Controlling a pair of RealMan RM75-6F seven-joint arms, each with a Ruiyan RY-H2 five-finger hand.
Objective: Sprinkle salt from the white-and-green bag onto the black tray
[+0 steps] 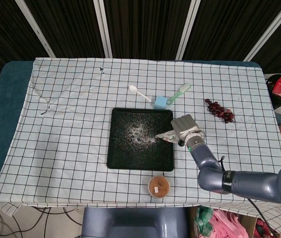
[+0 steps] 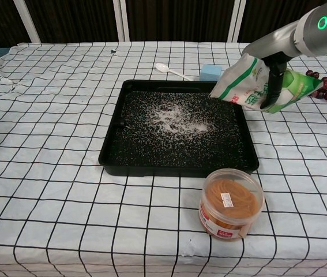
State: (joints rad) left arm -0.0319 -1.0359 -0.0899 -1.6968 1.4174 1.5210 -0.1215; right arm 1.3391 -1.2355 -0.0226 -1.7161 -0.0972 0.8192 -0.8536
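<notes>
The black tray (image 2: 112, 151) (image 1: 114, 157) lies mid-table with white salt (image 2: 177, 118) scattered over it, thickest near the middle. My right hand (image 2: 277, 70) (image 1: 185, 128) grips the white-and-green bag (image 2: 252, 86) (image 1: 167, 135) above the tray's far right corner. The bag is tipped, its open corner pointing down and left over the tray. My left hand shows at the far left edge of the head view.
A clear-lidded tub (image 2: 231, 202) with orange contents stands just in front of the tray's right corner. A white spoon (image 2: 172, 71), a blue block (image 2: 210, 72) and a green-handled brush (image 1: 178, 93) lie behind the tray. Dark grapes (image 1: 219, 110) sit to the right.
</notes>
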